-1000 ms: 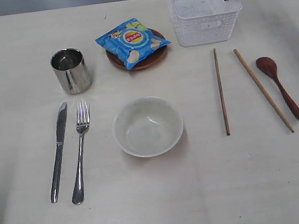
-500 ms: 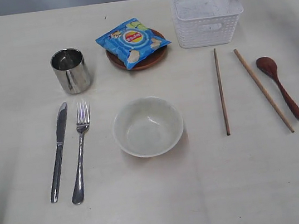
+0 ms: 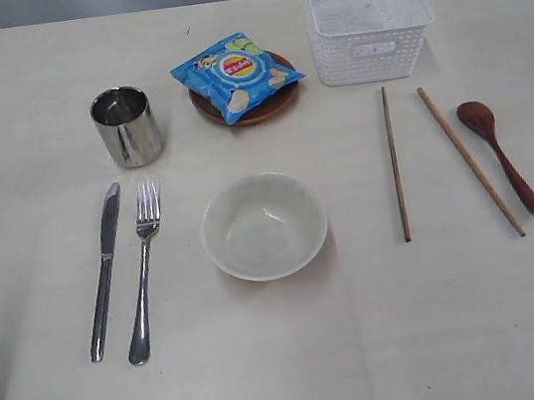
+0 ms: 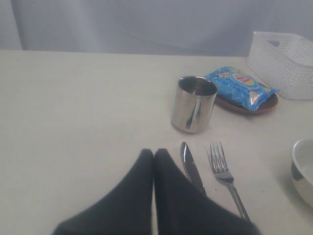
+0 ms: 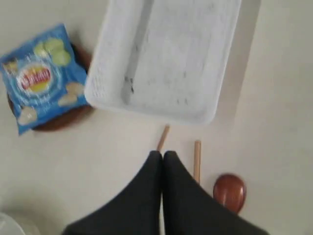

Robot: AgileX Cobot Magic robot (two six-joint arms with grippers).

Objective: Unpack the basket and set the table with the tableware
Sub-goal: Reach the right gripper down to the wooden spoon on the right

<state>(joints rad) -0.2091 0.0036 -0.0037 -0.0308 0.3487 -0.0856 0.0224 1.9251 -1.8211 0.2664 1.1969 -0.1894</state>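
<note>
Nearest, on the pale cream surface [image 3: 372, 365], steel knife [image 3: 105, 269], steel fork [image 3: 144, 269], round white bowl [image 3: 264, 226], wooden chopsticks [image 3: 395, 163] and reddish-brown spoon [image 3: 502, 157] lie set out; behind them stand the shiny steel cup [image 3: 125, 127] and the brown round plate [image 3: 269, 111] under a blue chip bag [image 3: 236, 76]. Farthest, the white lattice plastic basket [image 3: 369, 44] sits just beyond the chopstick tips, ahead of the right gripper [image 5: 162, 154], the nearer arm, jaws clenched empty; the left gripper [image 4: 154, 152], jaws also pressed together, hovers by the knife. The exterior and right wrist views look into the basket: bare floor, so unpacking looks done.
</note>
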